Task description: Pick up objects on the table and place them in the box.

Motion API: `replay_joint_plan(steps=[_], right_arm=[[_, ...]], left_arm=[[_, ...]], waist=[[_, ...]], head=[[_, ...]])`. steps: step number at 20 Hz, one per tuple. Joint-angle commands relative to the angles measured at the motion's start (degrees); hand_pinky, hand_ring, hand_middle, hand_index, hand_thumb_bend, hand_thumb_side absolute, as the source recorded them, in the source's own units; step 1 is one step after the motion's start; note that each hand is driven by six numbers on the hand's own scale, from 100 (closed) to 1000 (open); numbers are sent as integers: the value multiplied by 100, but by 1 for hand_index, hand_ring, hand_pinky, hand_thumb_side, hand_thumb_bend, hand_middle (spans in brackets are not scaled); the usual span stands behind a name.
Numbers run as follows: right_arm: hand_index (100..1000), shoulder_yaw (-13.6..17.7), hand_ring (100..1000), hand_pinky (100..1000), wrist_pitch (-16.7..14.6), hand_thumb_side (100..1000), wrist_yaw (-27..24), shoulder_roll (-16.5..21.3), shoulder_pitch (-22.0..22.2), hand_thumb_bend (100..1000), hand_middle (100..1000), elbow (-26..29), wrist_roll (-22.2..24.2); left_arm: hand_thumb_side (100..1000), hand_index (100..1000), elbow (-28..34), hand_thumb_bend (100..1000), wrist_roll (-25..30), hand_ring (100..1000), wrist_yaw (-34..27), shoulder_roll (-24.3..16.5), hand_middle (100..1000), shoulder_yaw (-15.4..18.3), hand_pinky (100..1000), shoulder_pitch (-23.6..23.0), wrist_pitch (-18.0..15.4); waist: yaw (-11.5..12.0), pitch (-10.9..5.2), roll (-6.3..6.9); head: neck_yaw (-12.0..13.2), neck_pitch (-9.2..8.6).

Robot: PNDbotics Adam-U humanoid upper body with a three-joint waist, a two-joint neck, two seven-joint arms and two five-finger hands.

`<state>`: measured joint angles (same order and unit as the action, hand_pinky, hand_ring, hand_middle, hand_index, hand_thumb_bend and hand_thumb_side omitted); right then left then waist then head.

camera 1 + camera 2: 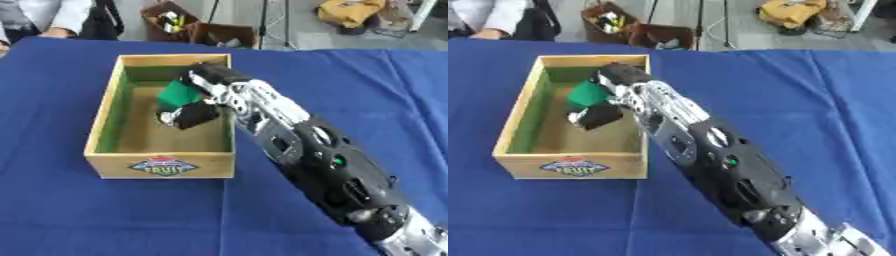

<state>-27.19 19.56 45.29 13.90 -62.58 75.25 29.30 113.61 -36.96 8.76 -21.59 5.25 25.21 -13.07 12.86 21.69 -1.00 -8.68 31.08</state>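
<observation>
Blue-covered bench carries a wooden box; right hand reaches inside, fingers curled around a green packet, ready to drop it.

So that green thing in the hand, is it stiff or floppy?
Probably stiff: the green thing keeps flat faces and straight edges in the right hand. Likely light, as fingers alone hold it over the box. With those flat sides, unlikely to roll.

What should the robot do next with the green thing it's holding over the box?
Probably open its fingers and let go. The right hand reaches over the rim of the wooden box, and the green object it holds already hangs inside the walls, above the floor. It likely needs no more carrying, only a release, perhaps after lowering a little.
</observation>
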Motion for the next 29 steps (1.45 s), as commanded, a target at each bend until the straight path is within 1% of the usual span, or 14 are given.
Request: replay_joint_plan(steps=[1, 3, 6, 9, 13, 16, 17, 18, 19, 21, 22, 23, 26, 29], right_arm=[[915, 58, 965, 942, -163, 868, 120, 94, -166, 357, 830, 210, 136], [918, 95, 973, 947, -204, 871, 165, 114, -175, 385, 845, 246, 164], [941, 147, 991, 961, -222, 868, 198, 147, -188, 470, 874, 273, 180], [933, 212, 987, 962, -222, 870, 192, 192, -197, 476, 865, 329, 151], [919, 381, 974, 958, -142, 879, 71, 337, -223, 444, 849, 592, -21], [910, 536, 961, 951, -76, 923, -105, 540, -242, 392, 839, 909, -184], [907, 598, 956, 948, -43, 944, -179, 620, -248, 352, 835, 1033, -243], [907, 656, 956, 948, -8, 944, -258, 697, -241, 352, 835, 1162, -307], [900, 689, 945, 942, 38, 953, -334, 760, -232, 210, 826, 1283, -351], [894, 857, 939, 938, 101, 948, -453, 952, -261, 100, 820, 1523, -472], [887, 975, 936, 939, 104, 1000, -520, 1064, -246, 100, 818, 1652, -547], [884, 1091, 934, 940, 94, 936, -591, 1165, -216, 100, 812, 1778, -623], [886, 1356, 936, 947, 53, 977, -832, 1432, -57, 100, 820, 2176, -866], [889, 1507, 939, 950, 25, 1000, -1070, 1666, 169, 100, 829, 2565, -1105]], left_arm=[[976, 862, 98, 100, -1, 738, 10, -85, 809, 1, 632, 65, -15], [976, 862, 98, 100, 3, 738, 9, -85, 809, -1, 632, 61, -15], [976, 862, 98, 100, 1, 738, 6, -79, 809, 0, 632, 53, -14], [975, 862, 98, 100, 1, 739, 5, -81, 809, -1, 632, 45, -12], [975, 862, 98, 100, 3, 740, 12, -94, 809, -1, 632, 25, -13], [974, 862, 98, 100, -6, 740, 22, -107, 809, 8, 632, 0, -10], [974, 862, 98, 100, -10, 740, 25, -109, 809, 10, 632, -9, -7], [974, 862, 98, 100, -12, 740, 28, -111, 809, 12, 632, -16, -6], [973, 862, 98, 100, -14, 740, 31, -113, 809, 13, 632, -23, -4], [972, 862, 98, 100, -25, 740, 44, -116, 809, 27, 632, -58, 11], [972, 862, 98, 100, -31, 740, 45, -115, 809, 30, 632, -71, 17], [971, 862, 98, 100, -34, 740, 48, -116, 809, 33, 632, -82, 23], [971, 862, 98, 100, -31, 740, 62, -111, 809, 29, 632, -109, 39], [970, 862, 98, 100, -31, 741, 86, -104, 809, 32, 632, -126, 49]], waist=[[15, -119, 30], [15, -125, 34], [13, -133, 41], [10, -146, 52], [-14, -175, 68], [-41, -201, 73], [-54, -211, 79], [-62, -217, 82], [-72, -224, 88], [-120, -251, 113], [-136, -261, 124], [-152, -271, 133], [-212, -304, 171], [-271, -328, 206]], head=[[3, -65], [2, -63], [1, -65], [2, -71], [37, -55], [81, -38], [107, -28], [124, -22], [149, -14], [260, 19], [305, 33], [346, 49], [477, 94], [577, 135]])
